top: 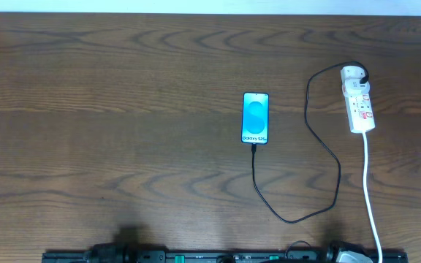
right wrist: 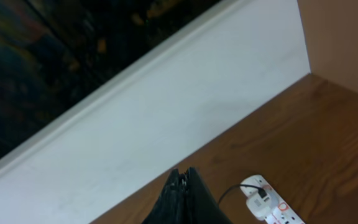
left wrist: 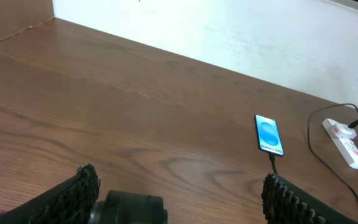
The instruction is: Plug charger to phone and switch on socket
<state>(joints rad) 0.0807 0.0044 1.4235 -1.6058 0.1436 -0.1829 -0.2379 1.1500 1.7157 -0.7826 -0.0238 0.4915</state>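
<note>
noting the layout on the bench. the phone lies flat near the middle, face up, with the screen lit blue-teal and dark text at its near end. the charger meets the phone's near short edge, and the tip looks seated there from overhead, though it is too small to be sure. from there the black cable loops toward me, swings right, then climbs to the far rounded end of the socket. the socket lies well to the right of the phone and roughly parallel to it. i can see its red switch marks but cannot tell the switch position. its white cord runs back to the near bench edge.

my left hand hangs above bare bench with its fingers spread wide apart and nothing between them; the phone is far ahead to the right. my right hand has its fingers pressed together and holds nothing, raised toward the white wall, with the end of the socket just beyond.
</note>
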